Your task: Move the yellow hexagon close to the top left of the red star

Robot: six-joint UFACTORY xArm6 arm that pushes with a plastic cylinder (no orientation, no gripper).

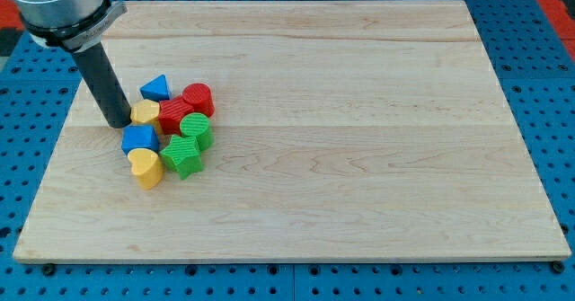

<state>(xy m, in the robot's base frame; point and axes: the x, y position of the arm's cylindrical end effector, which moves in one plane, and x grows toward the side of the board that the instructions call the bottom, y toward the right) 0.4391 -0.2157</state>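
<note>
The yellow hexagon (146,113) sits at the left of a tight cluster of blocks, touching the upper left of the red star (173,115). My tip (119,121) rests on the board just to the left of the yellow hexagon, very close to it or touching it. The rod slants up to the view's top left.
Around the star lie a blue triangle (156,88), a red cylinder (198,98), a green cylinder (195,128), a green star (182,156), a blue block (140,139) and a yellow heart (145,167). The wooden board (359,157) lies on a blue pegboard.
</note>
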